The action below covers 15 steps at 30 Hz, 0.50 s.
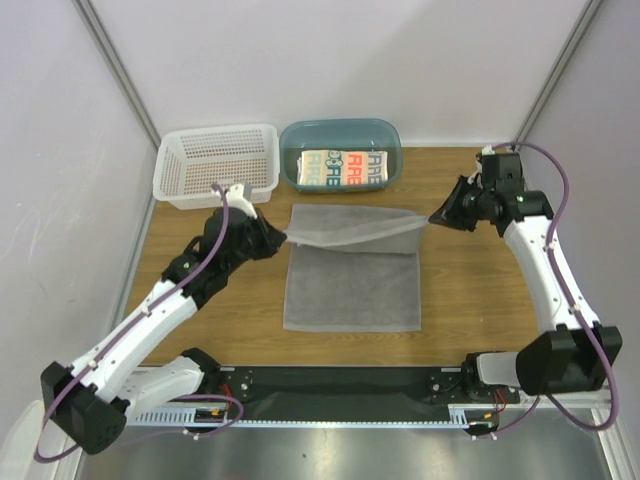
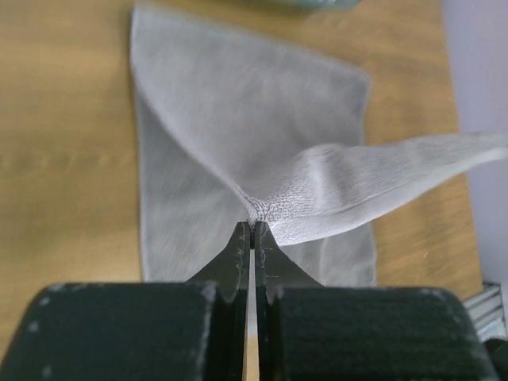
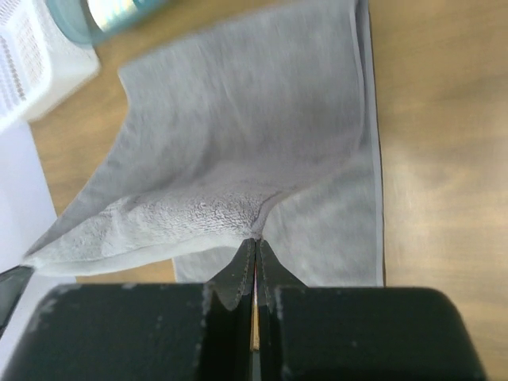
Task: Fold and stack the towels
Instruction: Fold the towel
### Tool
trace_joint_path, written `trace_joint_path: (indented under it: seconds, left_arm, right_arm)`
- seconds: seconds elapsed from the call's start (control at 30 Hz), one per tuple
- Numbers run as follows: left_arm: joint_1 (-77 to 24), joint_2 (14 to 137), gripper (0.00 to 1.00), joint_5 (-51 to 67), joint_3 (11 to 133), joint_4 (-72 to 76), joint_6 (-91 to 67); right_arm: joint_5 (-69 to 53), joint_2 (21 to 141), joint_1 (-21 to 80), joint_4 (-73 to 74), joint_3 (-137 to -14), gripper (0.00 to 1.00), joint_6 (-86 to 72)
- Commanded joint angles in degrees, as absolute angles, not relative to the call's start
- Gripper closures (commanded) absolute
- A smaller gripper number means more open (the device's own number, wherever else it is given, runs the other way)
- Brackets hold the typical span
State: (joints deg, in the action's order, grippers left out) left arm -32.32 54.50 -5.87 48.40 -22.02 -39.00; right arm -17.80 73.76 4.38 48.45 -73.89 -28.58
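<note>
The plain grey towel (image 1: 350,290) lies in the middle of the table with the free edge of its upper layer lifted and stretched between both grippers. My left gripper (image 1: 284,238) is shut on the left corner (image 2: 262,208) of that edge. My right gripper (image 1: 436,217) is shut on its right corner (image 3: 255,230). The raised edge (image 1: 350,232) sags a little between them above the flat part. The white towel with red, blue and black letters (image 1: 343,168) lies folded in the teal tub (image 1: 340,132). The brown towel is out of view.
A white lattice basket (image 1: 218,165) stands at the back left, just behind my left gripper, beside the teal tub. White walls close the back and sides. Bare wood (image 1: 470,290) lies right and left of the grey towel.
</note>
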Motion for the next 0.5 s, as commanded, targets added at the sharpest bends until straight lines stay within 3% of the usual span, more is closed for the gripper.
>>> trace_joint_path:
  seconds: [0.0,0.2,0.47]
  left_arm:
    - [-31.64,59.14,1.00,-5.71,57.55,-15.91,-31.48]
    - [-31.55,66.00,1.00,-7.12,68.99,-18.54,-28.04]
    - [-31.55,65.13,1.00,-7.91,68.65,-22.67,-29.53]
  right_arm:
    - [-19.69,77.33,2.90,44.66,-81.55,1.00,-26.19]
    - [-21.79,86.12,1.32,45.96,-95.17,1.00,-24.35]
    - [-23.64,87.72,0.44,46.41,-96.15,1.00,-24.08]
